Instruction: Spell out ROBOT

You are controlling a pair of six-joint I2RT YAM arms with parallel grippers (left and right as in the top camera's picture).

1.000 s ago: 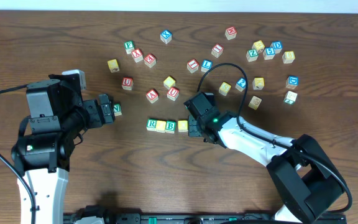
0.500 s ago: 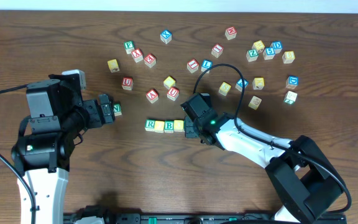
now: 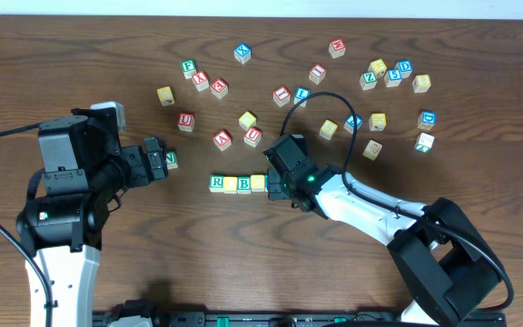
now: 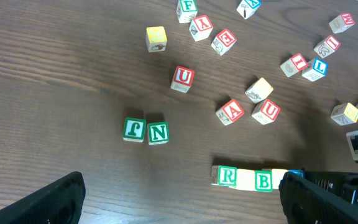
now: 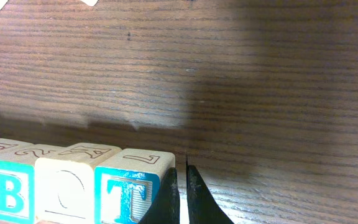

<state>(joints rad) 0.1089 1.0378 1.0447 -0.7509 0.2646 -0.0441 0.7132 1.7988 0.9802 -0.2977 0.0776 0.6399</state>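
Note:
A row of letter blocks lies mid-table, reading R, a pale O, B, another pale block, with its right end under my right gripper. The right wrist view shows B, O and a blue T side by side. My right gripper is shut and empty, its fingers pressed against the T's right side. My left gripper is open and empty, left of the row. In the left wrist view R and B show between its fingers.
Green J and N blocks sit by the left gripper. Loose blocks U, A and U lie just behind the row. Several more blocks scatter across the far right.
My right gripper has slid left, pushing the T against the row; the whole row has shifted slightly left. The left arm has not moved.

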